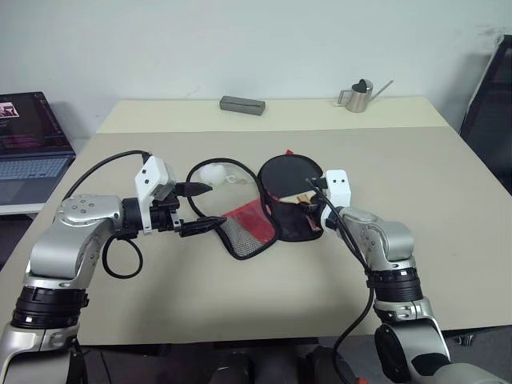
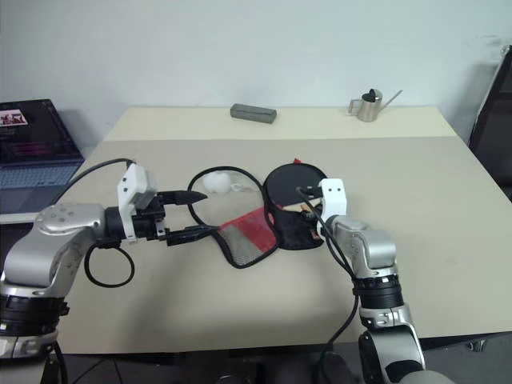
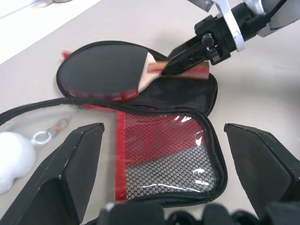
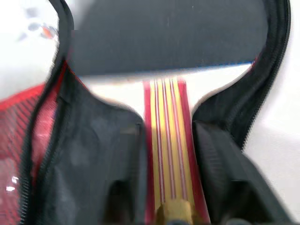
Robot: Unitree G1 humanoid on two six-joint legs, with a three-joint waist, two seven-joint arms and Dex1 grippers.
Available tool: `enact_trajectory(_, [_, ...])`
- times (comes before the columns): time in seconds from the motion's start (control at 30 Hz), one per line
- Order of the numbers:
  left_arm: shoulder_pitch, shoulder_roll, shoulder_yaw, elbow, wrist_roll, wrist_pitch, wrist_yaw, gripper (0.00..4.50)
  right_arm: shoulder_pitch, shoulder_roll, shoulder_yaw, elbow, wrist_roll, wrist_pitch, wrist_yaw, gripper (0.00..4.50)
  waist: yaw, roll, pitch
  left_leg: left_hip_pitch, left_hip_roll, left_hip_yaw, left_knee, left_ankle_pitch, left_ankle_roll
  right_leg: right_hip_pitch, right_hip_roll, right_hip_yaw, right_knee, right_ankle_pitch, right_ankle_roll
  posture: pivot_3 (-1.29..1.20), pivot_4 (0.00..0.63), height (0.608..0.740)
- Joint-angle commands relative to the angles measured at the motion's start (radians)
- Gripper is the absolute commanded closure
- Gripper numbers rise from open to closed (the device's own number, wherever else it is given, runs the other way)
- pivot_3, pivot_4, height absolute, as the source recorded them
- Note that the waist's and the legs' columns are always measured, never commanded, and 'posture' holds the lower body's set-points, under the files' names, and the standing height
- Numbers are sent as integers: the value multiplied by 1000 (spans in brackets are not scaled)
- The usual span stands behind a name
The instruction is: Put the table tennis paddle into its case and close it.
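The right claw sits at the short light-wood handle, striped red and dark, of the round black-rubber table tennis paddle, one black finger on either side of that handle; whether the fingers press it or stand just off it I cannot tell (the wrist view is blurred here). Ahead of this claw the paddle's blade lies on the black fabric half of the paddle-shaped case, which lies unzipped and spread flat on the beige table. The case's clear mesh flap with the red panel is folded out beside that claw, toward the left claw. The left claw hovers with its fingers spread wide and empty, just short of the mesh flap. The white fluffy ball charm lies near its upper finger.
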State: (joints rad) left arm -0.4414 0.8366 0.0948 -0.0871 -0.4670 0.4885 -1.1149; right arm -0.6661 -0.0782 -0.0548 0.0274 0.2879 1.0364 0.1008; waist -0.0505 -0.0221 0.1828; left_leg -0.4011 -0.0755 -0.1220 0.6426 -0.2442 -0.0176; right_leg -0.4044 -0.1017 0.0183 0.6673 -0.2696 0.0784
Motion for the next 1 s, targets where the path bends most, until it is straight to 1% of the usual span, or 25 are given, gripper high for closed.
enact_trajectory(0.03, [-10,6,24,-31,-8,-21,2,0,-22,3,-6,-28,-3,2,-10,956,-1,0,0,0,0,0,0,0,0,0,0,0,0,0,0,0,150,740])
enact_trajectory(0.1, [-8,8,26,-35,-9,-20,3,0,-15,-4,7,-39,-13,0,-12,257,-1,0,0,0,0,0,0,0,0,0,0,0,0,0,0,0,150,740])
enact_trajectory(0.13, [-7,8,27,-36,-10,-19,3,0,-10,-9,15,-50,-14,-5,-7,8,-1,0,0,0,0,0,0,0,0,0,0,0,0,0,0,0,150,740])
enact_trajectory(0.23, [-5,10,29,-38,-11,-19,4,0,4,-23,33,-95,-9,-11,15,8,-2,0,0,0,0,0,0,0,0,0,0,0,0,0,0,0,150,740])
enact_trajectory(0.3, [-2,12,32,-41,-13,-18,4,0,20,-45,36,-169,20,18,50,8,-3,0,0,0,0,0,0,0,0,0,0,0,0,0,0,0,150,740])
enact_trajectory(0.4, [6,15,39,-45,-17,-17,3,0,46,-117,15,-269,80,70,133,8,-2,0,0,0,0,0,0,0,0,0,0,0,0,0,0,0,150,740])
enact_trajectory(0.43, [11,15,41,-49,-22,-15,1,0,66,-178,22,-290,85,60,182,8,-2,0,0,0,0,0,0,0,0,0,0,0,0,0,0,0,150,740])
enact_trajectory(0.47, [14,14,42,-52,-25,-14,-1,0,79,-220,28,-302,88,52,214,386,-1,0,0,0,0,0,0,0,0,0,0,0,0,0,0,0,150,740])
enact_trajectory(0.53, [19,13,43,-62,-35,-8,-8,0,112,-290,22,-315,104,42,271,876,2,0,0,0,0,0,0,0,0,1,0,-1,-1,0,0,0,150,740])
enact_trajectory(0.6, [21,12,44,-68,-42,-4,-14,0,134,-333,16,-317,116,32,305,1645,3,0,0,0,0,0,0,0,0,1,0,-1,-1,0,0,0,150,740])
enact_trajectory(0.7, [19,18,33,-88,-66,6,-44,0,179,-475,75,-300,62,-95,425,2746,1,0,0,0,0,0,0,0,0,1,0,0,0,0,0,0,150,740])
enact_trajectory(0.77, [15,22,26,-97,-74,10,-58,0,194,-525,112,-276,31,-170,469,3497,1,0,0,0,0,1,1,0,0,2,0,0,-1,0,0,0,150,740])
enact_trajectory(0.83, [8,21,19,-104,-74,14,-64,0,197,-537,129,-253,13,-214,483,4241,-3,0,0,0,1,2,1,0,0,2,0,0,-1,0,0,0,150,740])
enact_trajectory(0.87, [3,19,17,-104,-74,17,-65,0,195,-537,136,-244,6,-229,487,4465,-4,0,0,0,1,2,0,0,0,2,0,0,-1,0,0,0,150,740])
enact_trajectory(1.0, [-7,16,3,-105,-74,18,-66,0,196,-525,169,-217,-25,-281,499,4465,-3,0,0,0,2,1,1,0,0,2,1,0,0,0,0,0,150,740])
